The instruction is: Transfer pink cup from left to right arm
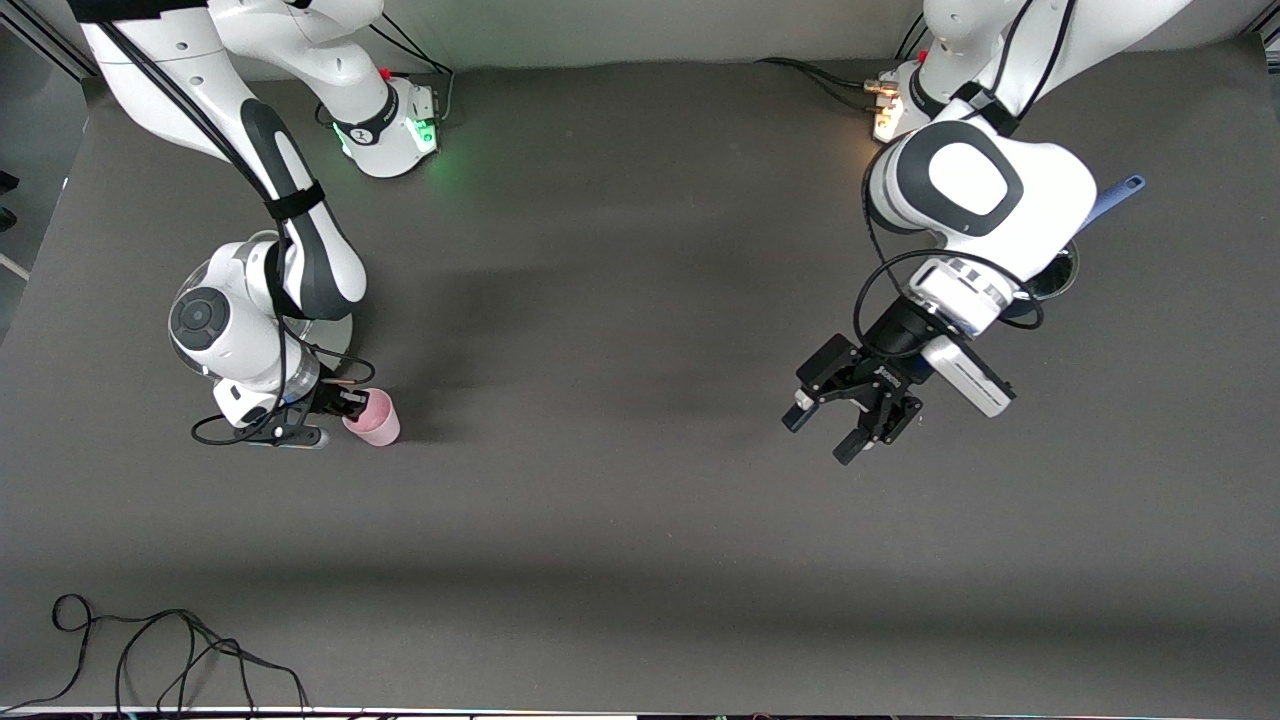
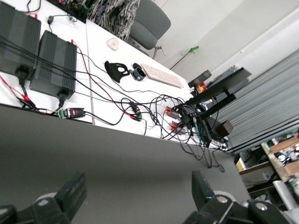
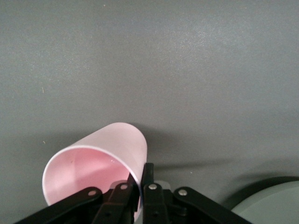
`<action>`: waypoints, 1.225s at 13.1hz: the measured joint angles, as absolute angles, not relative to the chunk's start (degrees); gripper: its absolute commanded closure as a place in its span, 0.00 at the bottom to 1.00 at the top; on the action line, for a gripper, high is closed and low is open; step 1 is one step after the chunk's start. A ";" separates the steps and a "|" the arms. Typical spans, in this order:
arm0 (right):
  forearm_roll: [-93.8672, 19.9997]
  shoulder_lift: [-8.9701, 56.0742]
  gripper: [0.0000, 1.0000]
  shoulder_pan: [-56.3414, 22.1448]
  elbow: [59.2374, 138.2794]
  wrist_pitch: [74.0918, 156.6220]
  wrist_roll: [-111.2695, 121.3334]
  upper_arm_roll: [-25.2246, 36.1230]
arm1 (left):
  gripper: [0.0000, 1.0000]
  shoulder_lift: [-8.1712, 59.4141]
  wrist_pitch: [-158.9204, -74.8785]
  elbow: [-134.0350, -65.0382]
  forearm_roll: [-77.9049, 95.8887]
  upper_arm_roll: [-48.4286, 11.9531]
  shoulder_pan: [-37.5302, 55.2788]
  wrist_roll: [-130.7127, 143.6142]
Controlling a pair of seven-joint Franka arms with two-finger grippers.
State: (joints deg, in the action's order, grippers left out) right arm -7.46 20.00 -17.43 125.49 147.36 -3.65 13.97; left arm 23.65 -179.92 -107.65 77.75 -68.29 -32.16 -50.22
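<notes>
**Pink cup pinched by right gripper, left gripper spread and empty**

Front view, going from the right arm's end of the table to the left arm's end.

Right arm (image 1: pixel 300 240): reaches down from its base to the table at its own end. Right gripper (image 1: pixel 345 403) is low at the table, fingers clenched on the rim of the pink cup (image 1: pixel 375 418). Right wrist view confirms: one finger (image 3: pixel 122 198) inside the mouth, the other against the outer wall, cup wall pinched between them. The cup (image 3: pixel 100 165) is tilted, its open mouth facing the wrist camera. Can't tell whether its base touches the table (image 1: pixel 640 350) or sits just above it.

A round pale-grey object (image 3: pixel 271 200) shows at the edge of the right wrist view, near the cup. In the front view something round and pale (image 1: pixel 335 335) sits under the right arm's wrist, mostly hidden.

Loose black cable (image 1: pixel 180 650) lies on the table edge nearest the front camera, at the right arm's end.

Middle of the table: bare grey mat.

Left arm (image 1: pixel 985 190): up in the air over its own end of the table. Left gripper (image 1: pixel 850 415) has its skeletal fingers spread wide, nothing between them; left wrist view shows both fingertips (image 2: pixel 70 191) well apart with only mat between. Well apart from the cup.

A dark pot with a blue handle (image 1: pixel 1115 200) sits under the left arm's elbow, mostly hidden.
</notes>
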 measured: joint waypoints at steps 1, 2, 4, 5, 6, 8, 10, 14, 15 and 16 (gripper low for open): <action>-7.46 19.83 0.00 -17.44 125.32 147.35 -3.64 13.97 | 0.00 22.22 -177.08 -107.88 74.86 -66.77 -32.17 -44.66; -7.46 19.34 0.00 -17.45 125.10 147.05 -3.64 13.97 | 0.00 20.74 -173.20 -108.03 71.42 -64.96 -32.17 -38.73; -7.46 16.61 0.00 -17.54 124.62 144.63 -3.64 13.97 | 0.00 17.29 -161.34 -108.10 62.33 -59.77 -32.19 -26.55; -7.46 14.24 0.00 -17.58 124.25 142.51 -3.64 13.97 | 0.00 15.23 -153.64 -108.05 57.01 -56.47 -32.23 -20.81; -7.46 11.40 0.00 -17.61 123.87 139.99 -3.64 13.97 | 0.00 13.21 -146.39 -107.92 52.15 -53.23 -32.31 -16.24; -7.23 4.47 0.00 -17.61 122.92 133.51 -3.63 13.98 | 0.00 9.11 -133.95 -107.62 42.32 -47.14 -32.49 -11.23; -3.97 -2.16 0.00 -17.61 122.50 127.91 -3.60 14.02 | 0.00 5.66 -123.52 -107.51 32.65 -42.34 -32.59 -9.85; -0.70 -10.00 0.00 -17.60 116.96 111.32 -3.60 14.11 | 0.00 1.91 -108.36 -105.99 15.10 -36.67 -32.72 -9.33; 0.05 -10.47 0.00 -17.60 113.85 106.48 -3.60 14.12 | 0.00 1.58 -106.05 -105.04 11.57 -35.95 -32.74 -9.30; 0.78 -10.55 0.00 -17.59 110.69 102.13 -3.60 14.15 | 0.00 1.42 -103.90 -103.97 8.47 -35.38 -32.79 -9.28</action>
